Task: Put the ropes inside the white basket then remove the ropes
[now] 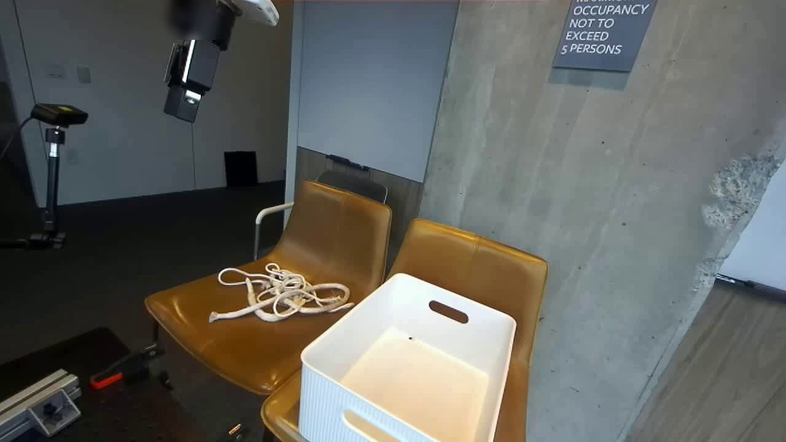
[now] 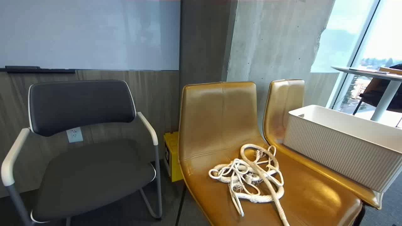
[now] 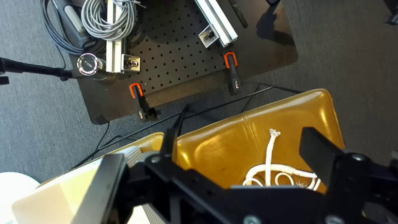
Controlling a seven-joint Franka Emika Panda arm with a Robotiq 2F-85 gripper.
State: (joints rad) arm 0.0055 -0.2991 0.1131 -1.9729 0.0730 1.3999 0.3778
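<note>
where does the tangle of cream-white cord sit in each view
In an exterior view, the cream-white cord tangle is left of centre, lower half.
In an exterior view, the tangle is right of centre, lower half.
In the wrist view, the tangle is at lower right, partly hidden.
Shared landmark: white rectangular plastic basket, right of it in both exterior views, left in the wrist view.

Hangs high in an exterior view with gripper (image 1: pixel 182 101) pointing down at a tilt, blurred toward its upper end, below a scrap of white arm (image 1: pixel 261 10) cut off by the top edge. Spans the bottom of the wrist view with fingers (image 3: pixel 316 154) spread wide.
</note>
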